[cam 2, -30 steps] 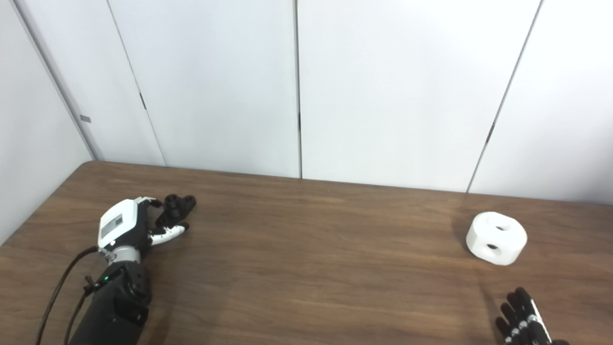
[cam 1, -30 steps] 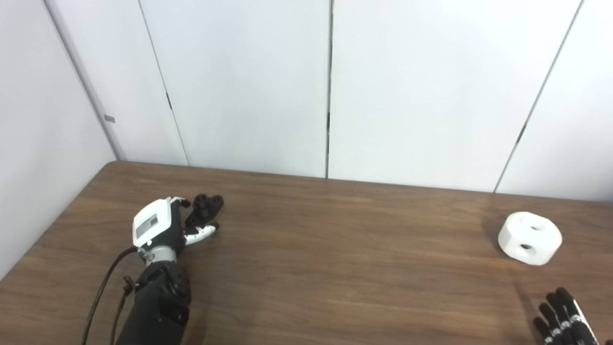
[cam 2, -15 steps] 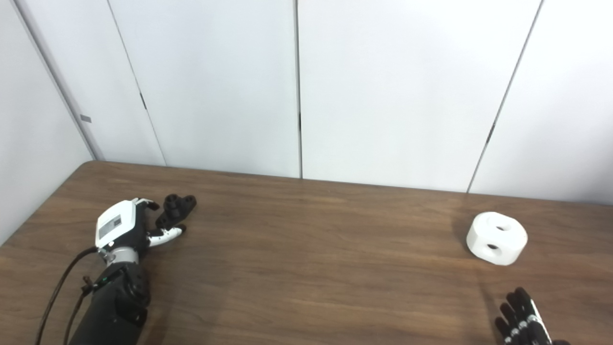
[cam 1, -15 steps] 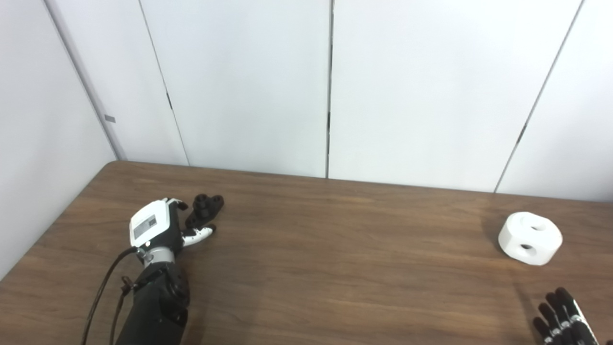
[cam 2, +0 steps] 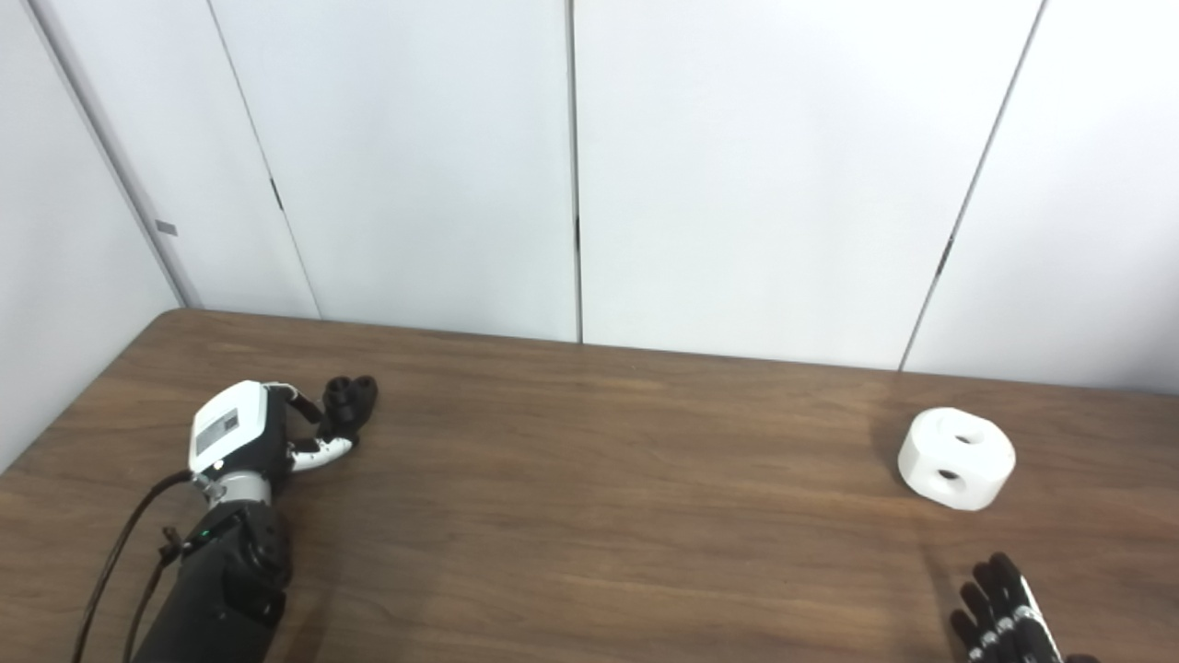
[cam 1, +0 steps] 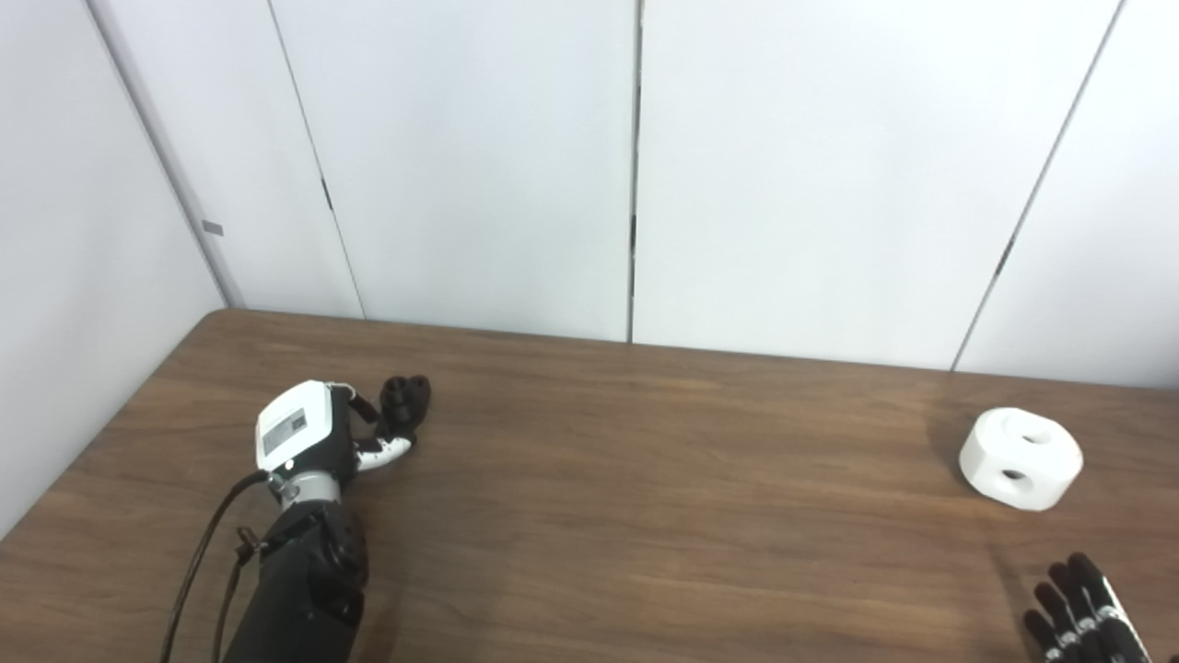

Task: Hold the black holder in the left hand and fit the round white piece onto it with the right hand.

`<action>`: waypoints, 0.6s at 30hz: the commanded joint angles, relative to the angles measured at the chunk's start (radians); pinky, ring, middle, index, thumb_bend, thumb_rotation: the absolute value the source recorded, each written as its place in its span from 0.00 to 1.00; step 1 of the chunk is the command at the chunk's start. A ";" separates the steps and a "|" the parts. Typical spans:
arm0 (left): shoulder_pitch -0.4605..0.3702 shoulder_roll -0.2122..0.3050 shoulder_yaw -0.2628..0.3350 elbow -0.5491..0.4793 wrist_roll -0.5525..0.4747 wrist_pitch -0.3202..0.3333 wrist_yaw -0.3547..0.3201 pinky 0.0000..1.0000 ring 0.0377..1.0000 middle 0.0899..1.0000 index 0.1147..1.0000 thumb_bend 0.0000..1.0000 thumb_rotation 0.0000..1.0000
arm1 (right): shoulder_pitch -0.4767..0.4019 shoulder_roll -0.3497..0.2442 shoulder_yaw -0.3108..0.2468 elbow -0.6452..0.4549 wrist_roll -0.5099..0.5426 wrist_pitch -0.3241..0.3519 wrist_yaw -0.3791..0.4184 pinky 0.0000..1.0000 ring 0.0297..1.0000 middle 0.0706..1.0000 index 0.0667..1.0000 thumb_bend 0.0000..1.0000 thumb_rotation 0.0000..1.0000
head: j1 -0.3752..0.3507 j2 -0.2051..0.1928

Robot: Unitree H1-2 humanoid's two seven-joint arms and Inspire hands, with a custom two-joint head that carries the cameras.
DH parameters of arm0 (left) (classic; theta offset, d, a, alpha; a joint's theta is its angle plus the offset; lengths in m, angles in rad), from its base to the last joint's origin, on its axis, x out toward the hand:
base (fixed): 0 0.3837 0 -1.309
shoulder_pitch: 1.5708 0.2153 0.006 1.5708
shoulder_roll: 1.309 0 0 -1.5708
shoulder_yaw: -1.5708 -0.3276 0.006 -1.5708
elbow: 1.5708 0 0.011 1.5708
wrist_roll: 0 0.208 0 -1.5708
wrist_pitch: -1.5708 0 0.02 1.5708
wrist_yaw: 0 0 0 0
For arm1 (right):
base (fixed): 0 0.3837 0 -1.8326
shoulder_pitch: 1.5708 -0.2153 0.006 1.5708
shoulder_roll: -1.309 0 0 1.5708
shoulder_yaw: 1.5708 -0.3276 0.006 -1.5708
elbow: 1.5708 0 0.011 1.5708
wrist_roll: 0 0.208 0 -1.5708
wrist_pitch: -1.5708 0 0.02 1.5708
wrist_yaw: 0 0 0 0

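Observation:
The small black holder sits at the table's left side, tilted up off the wood, with my left hand curled on its near end: dark fingers on one side, the white-tipped thumb below. The round white piece, a thick puck with two holes, lies alone at the far right of the table. Only the black fingertips of my right hand show at the bottom right corner, spread apart and holding nothing, a short way in front of the white piece.
The brown wooden table ends at white wall panels behind and on the left. A black cable hangs beside my left forearm.
My left hand is closing on the black holder, which has turned from lying flat to tilted up. The right hand and the white piece have stayed put.

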State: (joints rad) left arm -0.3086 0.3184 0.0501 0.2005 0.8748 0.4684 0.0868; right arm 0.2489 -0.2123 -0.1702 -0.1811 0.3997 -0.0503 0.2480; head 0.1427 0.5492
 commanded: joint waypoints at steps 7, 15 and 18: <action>-0.024 0.037 -0.023 -0.018 -0.041 -0.010 0.048 0.91 0.88 0.77 0.42 0.52 0.05 | 0.030 0.017 0.007 0.037 0.009 0.004 0.003 1.00 1.00 1.00 1.00 0.74 1.00 | -0.001 0.001; -0.025 0.043 -0.036 -0.016 -0.080 -0.014 0.056 0.91 0.88 0.77 0.42 0.52 0.05 | 0.022 0.014 0.007 0.045 0.011 0.005 0.007 1.00 1.00 1.00 1.00 0.74 1.00 | -0.005 0.007; -0.020 0.044 -0.041 -0.018 -0.102 -0.027 0.062 0.91 0.88 0.77 0.42 0.51 0.05 | 0.019 0.015 0.007 0.044 0.011 0.011 0.004 1.00 1.00 1.00 1.00 0.74 1.00 | -0.006 0.009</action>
State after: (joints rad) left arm -0.3081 0.3401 0.0161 0.2009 0.7746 0.4635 0.1259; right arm 0.2478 -0.2123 -0.1719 -0.1808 0.4030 -0.0472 0.2478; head 0.1365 0.5568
